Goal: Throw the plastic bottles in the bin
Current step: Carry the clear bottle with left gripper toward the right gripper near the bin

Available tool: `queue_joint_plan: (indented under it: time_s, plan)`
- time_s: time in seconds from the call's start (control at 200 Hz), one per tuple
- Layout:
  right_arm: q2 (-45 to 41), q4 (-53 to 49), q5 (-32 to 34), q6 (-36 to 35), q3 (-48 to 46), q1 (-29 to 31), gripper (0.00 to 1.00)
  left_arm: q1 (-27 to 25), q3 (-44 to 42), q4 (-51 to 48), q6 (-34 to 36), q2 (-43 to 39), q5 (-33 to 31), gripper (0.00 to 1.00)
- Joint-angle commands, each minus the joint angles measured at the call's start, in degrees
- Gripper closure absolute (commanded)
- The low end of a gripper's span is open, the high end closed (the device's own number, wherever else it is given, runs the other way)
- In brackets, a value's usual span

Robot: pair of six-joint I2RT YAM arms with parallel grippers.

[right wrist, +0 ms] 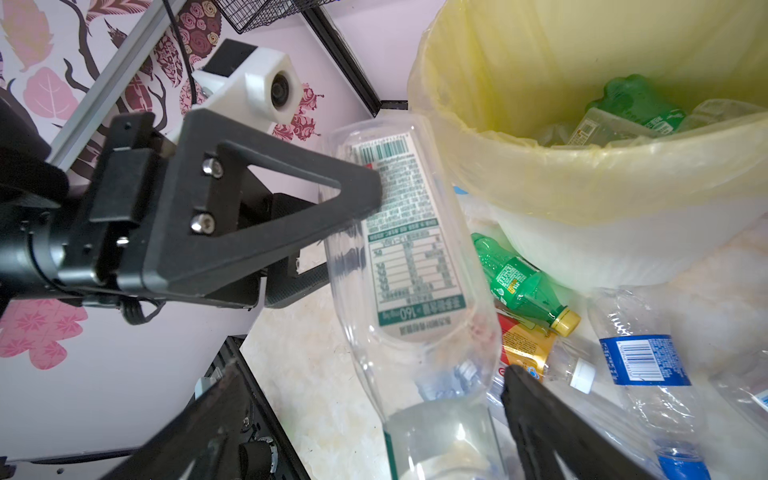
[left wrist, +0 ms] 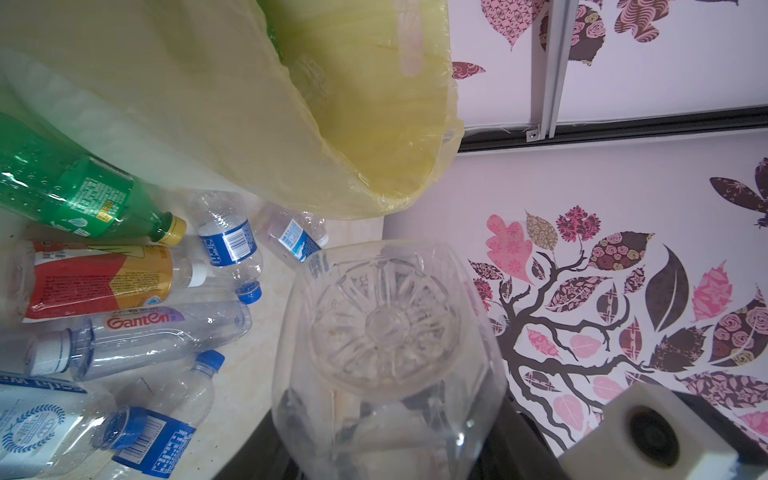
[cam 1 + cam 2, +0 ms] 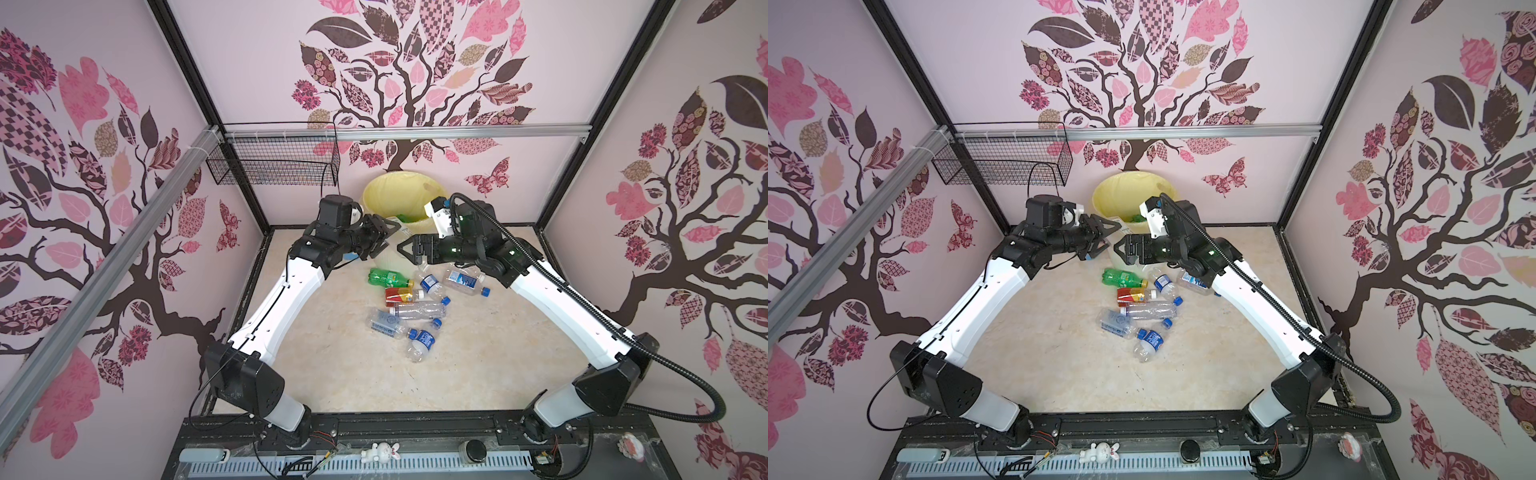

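The left gripper (image 3: 386, 237) is clamped on a clear bottle (image 1: 399, 232) with a green-and-white label, holding it just outside the near rim of the bin (image 3: 376, 195). The right gripper (image 3: 409, 250) faces it, jaws spread wide on either side of one end of that bottle. Nearer than the bin, several plastic bottles (image 3: 411, 309) lie loose on the table (image 3: 340, 374). More lie inside the bin.

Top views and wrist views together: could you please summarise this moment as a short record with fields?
Bin: yellow-lined, holds a green bottle and clear ones
Left gripper: shut on clear labelled bottle, beside the bin's rim, not over it
Right gripper: open, empty, close to that bottle
Loose bottles: about seven on the table before the bin
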Motion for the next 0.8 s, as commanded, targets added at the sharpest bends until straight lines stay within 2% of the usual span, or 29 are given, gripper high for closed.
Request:
queue_joint_plan:
  time_s: [0.0, 0.355, 0.575, 0.795]
  plan:
    - [1.3, 0.9, 1.0, 0.1, 0.2, -0.3, 0.03, -0.1, 1.9, 2.7, -1.9, -0.5, 1.9, 0.51]
    - [2.3, 1.8, 1.9, -0.6, 0.1, -1.0, 0.11, -2.7, 4.7, 3.5, -5.2, 0.1, 4.1, 0.50]
    - [3.1, 2.6, 0.5, 0.2, 0.3, -1.4, 0.27, -2.9, 6.6, 2.4, -5.1, 0.2, 3.9, 0.49]
    - [3.0, 3.6, -1.7, 1.4, -1.1, -1.4, 0.29, -3.0, 6.3, 3.8, -6.4, 0.2, 4.0, 0.47]
